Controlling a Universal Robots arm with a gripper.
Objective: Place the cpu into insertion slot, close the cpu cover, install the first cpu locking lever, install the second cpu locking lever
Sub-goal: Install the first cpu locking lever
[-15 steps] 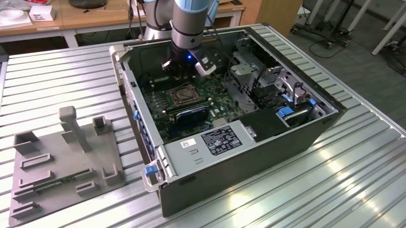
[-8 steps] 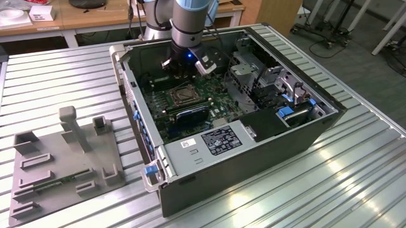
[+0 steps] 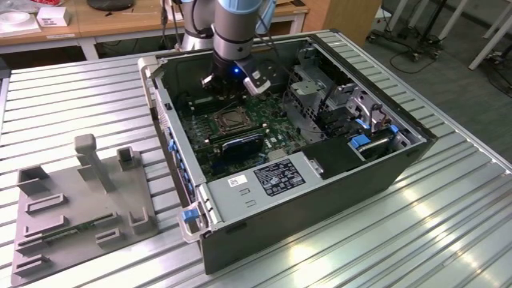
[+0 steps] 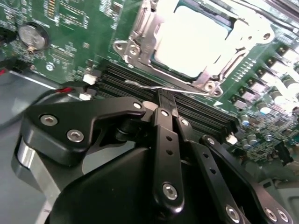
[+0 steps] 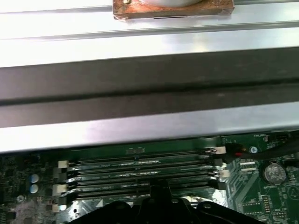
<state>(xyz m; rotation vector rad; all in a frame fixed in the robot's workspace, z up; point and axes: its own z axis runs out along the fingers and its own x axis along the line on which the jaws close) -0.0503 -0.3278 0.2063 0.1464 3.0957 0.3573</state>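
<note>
The cpu lies flat in the insertion slot on the green motherboard inside the open computer case. The silvery cpu cover lies down around it, framing the chip. A thin metal locking lever runs along the socket's edge beside the memory slots. My gripper is shut, its black fingertips pressed together right at this lever, touching or just above it. In the exterior view the gripper hangs inside the case just behind the socket. Its tip shows over the memory slots in the first wrist view.
Long black memory slots lie right under the fingers. A coin battery sits on the board nearby. The case walls and a drive cage hem in the board. A grey fixture stands at the exterior view's left.
</note>
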